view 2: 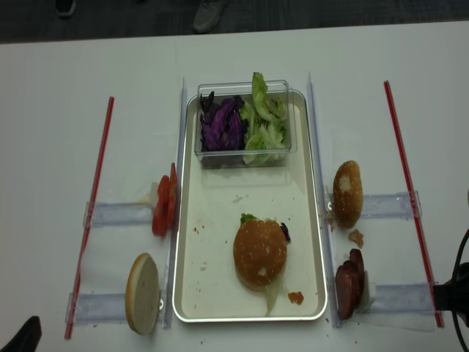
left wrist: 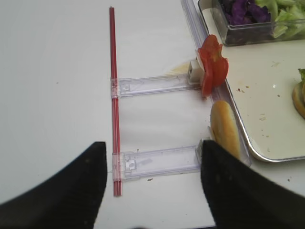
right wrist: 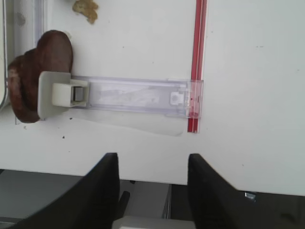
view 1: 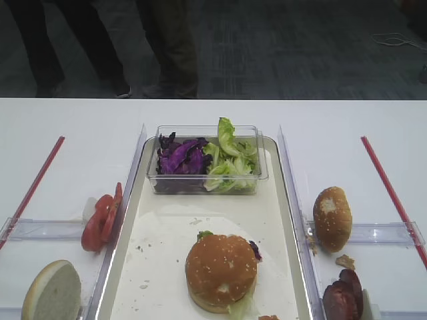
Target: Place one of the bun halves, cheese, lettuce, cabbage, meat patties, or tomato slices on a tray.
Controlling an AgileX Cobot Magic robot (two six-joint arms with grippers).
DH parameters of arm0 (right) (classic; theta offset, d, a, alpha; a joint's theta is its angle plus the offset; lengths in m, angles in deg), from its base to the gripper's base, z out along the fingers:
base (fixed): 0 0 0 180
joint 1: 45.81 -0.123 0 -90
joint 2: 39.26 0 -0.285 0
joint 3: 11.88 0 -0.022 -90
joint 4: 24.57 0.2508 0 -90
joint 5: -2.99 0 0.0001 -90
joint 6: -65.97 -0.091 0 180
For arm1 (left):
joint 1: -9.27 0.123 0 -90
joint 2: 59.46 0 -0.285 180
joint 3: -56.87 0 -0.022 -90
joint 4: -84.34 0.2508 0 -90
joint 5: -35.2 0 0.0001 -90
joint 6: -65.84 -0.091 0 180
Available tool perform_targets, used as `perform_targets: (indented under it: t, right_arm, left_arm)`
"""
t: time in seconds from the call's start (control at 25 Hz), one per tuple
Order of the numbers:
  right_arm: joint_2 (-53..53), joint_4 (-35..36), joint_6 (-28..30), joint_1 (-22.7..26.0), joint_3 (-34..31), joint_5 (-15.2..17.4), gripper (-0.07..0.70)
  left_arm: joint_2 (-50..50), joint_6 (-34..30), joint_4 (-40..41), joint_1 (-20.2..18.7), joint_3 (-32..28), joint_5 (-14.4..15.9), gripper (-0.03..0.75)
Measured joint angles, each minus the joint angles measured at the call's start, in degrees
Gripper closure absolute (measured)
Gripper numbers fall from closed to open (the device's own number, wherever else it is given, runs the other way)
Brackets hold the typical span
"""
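Burger [view 1: 221, 272] already assembled on the tray [view 1: 283, 200]; tomato slices [view 1: 100, 220], patties [view 1: 343, 297] waiting beside tray; both claws [right wrist: 148, 183] [left wrist: 150, 179] open, empty.

table [view 1: 73, 127]: white | clear plastic box [view 1: 207, 183]: at tray's far end | pale bun half [view 1: 52, 292]: on edge, left near corner | red strips [view 2: 94, 198]: one lies along each side | clear plastic holders [right wrist: 138, 97]: flat, crossing strips | people's legs [view 1: 167, 47]: beyond far edge

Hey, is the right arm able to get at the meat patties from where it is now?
Probably yes. In the right wrist view the right gripper hangs with jaws open over bare table, and the meat patties stand on edge just ahead, with only a clear plastic holder beside them.
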Motion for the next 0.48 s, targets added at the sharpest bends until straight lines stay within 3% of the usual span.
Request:
perform_targets:
  t: [0.48]
  right_arm:
    - [10.67,-1.34,0.00,0.00,0.00,0.58,0.264]
  left_arm:
    - [0.00,0.00,0.00,0.00,0.00,0.00,0.307]
